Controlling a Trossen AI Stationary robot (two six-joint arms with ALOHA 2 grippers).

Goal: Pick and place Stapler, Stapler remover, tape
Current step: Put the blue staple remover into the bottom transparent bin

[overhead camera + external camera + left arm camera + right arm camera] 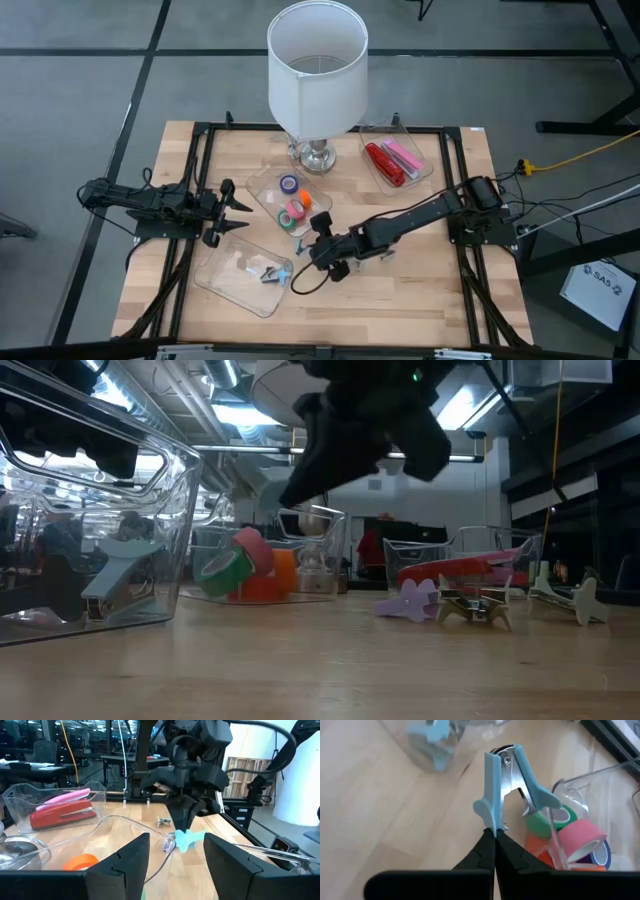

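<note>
My right gripper hangs between the trays, shut on a light-blue staple remover. That remover also shows below the gripper in the left wrist view. My left gripper is open and waits beside the left ends of the trays. The tape rolls, purple, orange, green and pink, lie in the middle clear tray. A red stapler and a pink stapler lie in the far right tray. More staple removers lie in the near left tray. Further removers, purple, bare metal and white, rest on the table. My right gripper pinches the light-blue staple remover by the wing of one handle, between the two fingertips. The fingers slant down from the table's right side. The remover sticks out beyond the fingertips with its metal claws spread, and it appears lifted clear of the table.
A lamp with a white shade stands at the table's far middle, its metal foot next to the tape tray. The clear tray walls stand lower than the gripper. A black frame borders the wooden tabletop.
</note>
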